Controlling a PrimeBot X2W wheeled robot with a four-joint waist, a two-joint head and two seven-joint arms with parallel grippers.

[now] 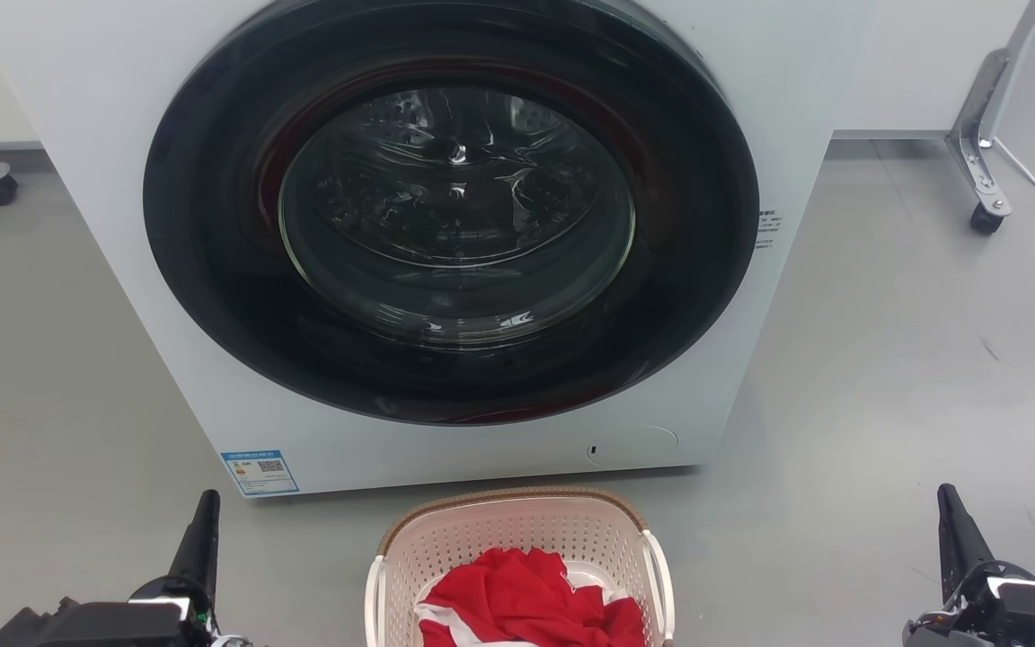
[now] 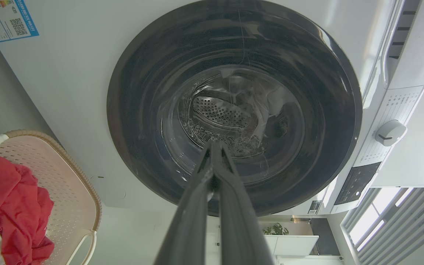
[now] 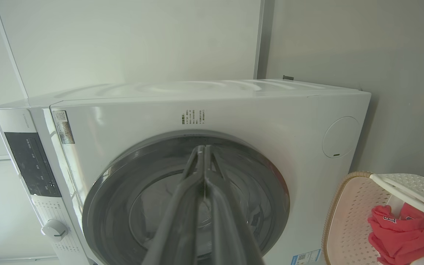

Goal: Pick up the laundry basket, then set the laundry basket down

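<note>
Looking down through the head camera, I have the washing machine (image 1: 167,341) at 12 o'clock, with its round dark glass door (image 1: 450,207) facing me. The laundry basket (image 1: 499,535) sits on the grey floor (image 1: 886,359) at 6 o'clock, just in front of the machine, with its brown rim towards the machine's base. A red garment (image 1: 526,598) with some white in it is heaped inside. The left gripper (image 1: 203,526) pokes up at 7 o'clock and the right gripper (image 1: 953,521) at 5 o'clock. Each stands well apart from the basket, one on either side, and touches nothing. A blue label (image 1: 260,471) is stuck low on the machine front, just above the left gripper.

In the left wrist camera, the two dark fingers rise from 6 o'clock and meet at their tips over the door glass, clenched on nothing. The basket shows at 8 o'clock (this view is tilted, so the machine looks tipped over), with the red cloth lying in it and one white handle at the bottom edge. A white control knob (image 2: 390,132) sits at 3 o'clock.

In the right wrist camera, the fingers are likewise pressed together at the tips, empty, pointing at the top of the door. The basket is at 4 o'clock beside the machine's lower corner.
</note>
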